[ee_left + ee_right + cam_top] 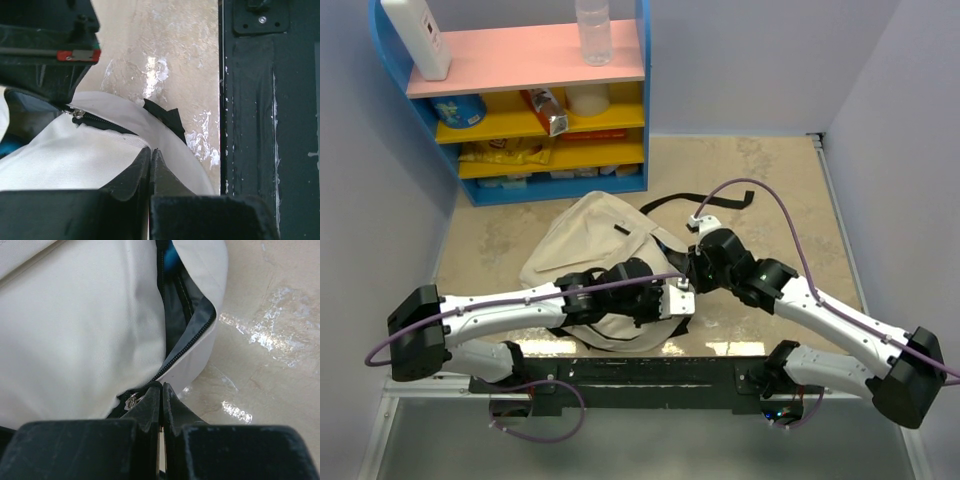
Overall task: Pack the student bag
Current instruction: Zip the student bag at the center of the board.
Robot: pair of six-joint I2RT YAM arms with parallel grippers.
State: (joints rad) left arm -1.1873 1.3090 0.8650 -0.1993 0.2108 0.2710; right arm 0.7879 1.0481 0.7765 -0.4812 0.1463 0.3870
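The student bag (582, 240), beige canvas with black straps, lies on the table between the arms with its zip partly open. My left gripper (676, 300) is at its near right corner. In the left wrist view the left gripper (151, 152) is shut, its tips pinching a fold of the bag's cream cloth (65, 155) below the zip. My right gripper (694, 262) meets the bag from the right. The right gripper (161, 386) is shut on the bag's zip edge, with the metal zip pull (132, 401) just left of its fingers. Something blue (171, 257) shows inside the opening.
A blue shelf unit (520, 75) with a pink top stands at the back left, holding a clear bottle (593, 30), a white container (417, 35) and snack packs. The black mounting rail (640, 370) runs along the near edge, close beside the bag's corner (260, 125). Walls close both sides.
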